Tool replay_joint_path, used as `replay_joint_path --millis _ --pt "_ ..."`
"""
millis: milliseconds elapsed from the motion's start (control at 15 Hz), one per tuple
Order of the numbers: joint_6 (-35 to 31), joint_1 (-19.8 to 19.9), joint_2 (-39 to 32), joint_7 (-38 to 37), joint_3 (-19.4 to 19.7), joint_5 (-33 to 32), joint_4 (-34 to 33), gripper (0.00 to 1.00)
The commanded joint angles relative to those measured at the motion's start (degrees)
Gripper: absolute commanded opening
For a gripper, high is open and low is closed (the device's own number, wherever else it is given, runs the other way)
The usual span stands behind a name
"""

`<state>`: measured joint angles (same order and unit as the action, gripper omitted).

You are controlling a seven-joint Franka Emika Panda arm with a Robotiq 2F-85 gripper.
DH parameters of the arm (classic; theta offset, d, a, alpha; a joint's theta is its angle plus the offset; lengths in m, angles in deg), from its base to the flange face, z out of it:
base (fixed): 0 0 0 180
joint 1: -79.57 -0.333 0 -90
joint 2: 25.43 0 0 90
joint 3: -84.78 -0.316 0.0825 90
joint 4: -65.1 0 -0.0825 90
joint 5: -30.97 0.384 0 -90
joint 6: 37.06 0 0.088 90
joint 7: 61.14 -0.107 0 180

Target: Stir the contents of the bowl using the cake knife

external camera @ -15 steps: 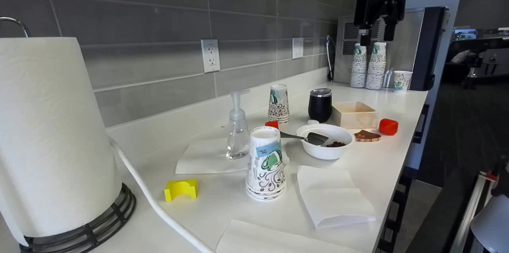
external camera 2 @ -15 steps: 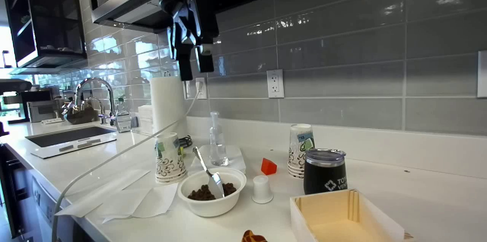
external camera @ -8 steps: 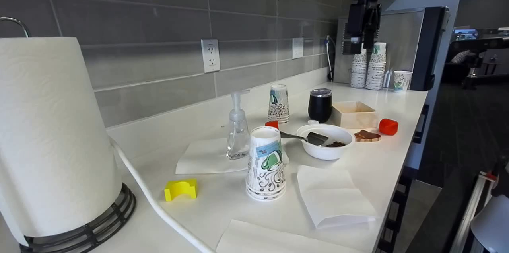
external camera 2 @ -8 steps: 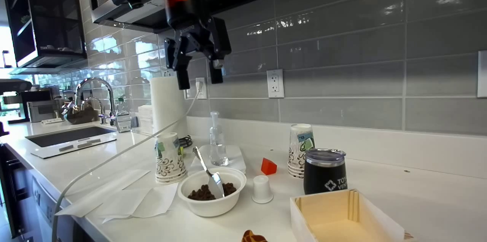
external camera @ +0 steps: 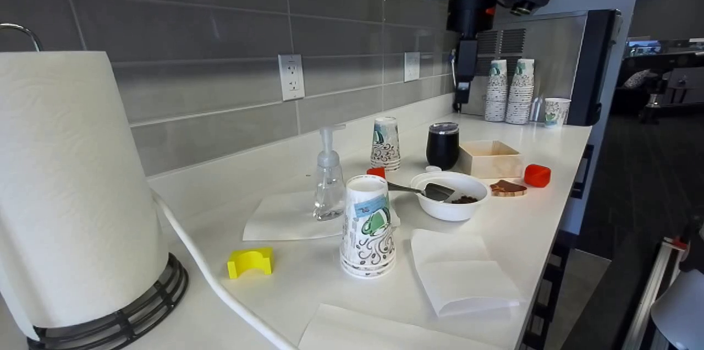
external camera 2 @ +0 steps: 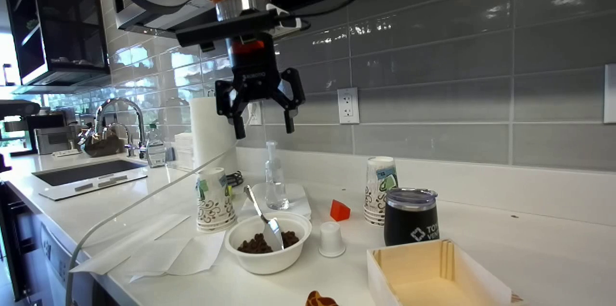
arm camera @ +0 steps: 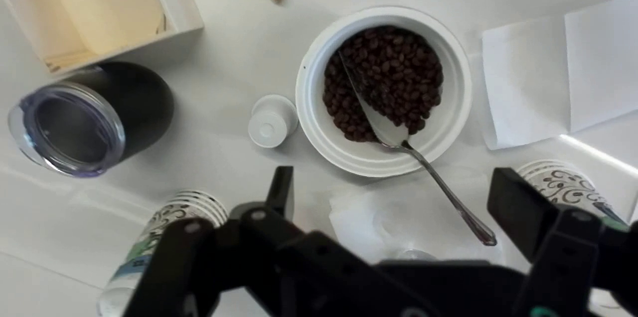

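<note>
- Gripper [external camera 2: 264, 129]: hangs lower than one second ago in both exterior views, with more of the arm [external camera 2: 245, 4] showing above it.
- Orientation: changed. In an exterior view the fingers [external camera: 463, 94] now stand in line, one masking the other; one second ago both show side by side.
- Jaws: spread, clear gap between the tips. The gap shows wider than half a second ago, with the gripper turned; whether they open further cannot be told.
- Bowl [arm camera: 310, 88]: position unchanged. It sits below the jaws, well apart from them; in the wrist view it lies beyond the fingertips, in line with the gap.
- Bowl, condition: white, round, shallow, upright, with a stepped rim.
- Contents [arm camera: 398, 68]: dark brown, bean-like bits, massed toward the side away from the jaws; bare white inner wall shows on the side nearer them.
- Knife [arm camera: 386, 128]: unmoved, metallic, blade tilted among the contents. Handle crosses the rim on the jaw side, its end seen between the jaws in the wrist view, close to one finger. Depth of the blade's tip cannot be told.
</note>
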<state>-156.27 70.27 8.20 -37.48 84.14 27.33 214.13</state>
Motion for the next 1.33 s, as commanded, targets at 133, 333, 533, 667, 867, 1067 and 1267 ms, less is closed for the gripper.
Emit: replay_joint_path --millis 133,333,533,667,867,1067,1267 --pt "-5.53 -6.40 -6.19 10.93 -0.02 0.34 0.68 1.00" --pt "-8.06 -8.86 -8.98 17.04 -0.71 0.29 1.48 1.00" --pt "-10.92 -10.23 -11.62 23.14 -1.96 -0.54 2.50 1.00" --pt "-13.60 -10.75 -13.60 27.46 -2.84 -0.87 2.83 1.00" --pt "-18.32 -11.23 -16.23 34.36 -3.76 -0.81 2.79 1.00" --pt "-23.16 -11.02 -18.91 41.13 -3.97 -0.20 2.47 1.00" --pt "-26.49 -10.58 -20.92 46.70 -3.35 1.46 2.43 1.00"
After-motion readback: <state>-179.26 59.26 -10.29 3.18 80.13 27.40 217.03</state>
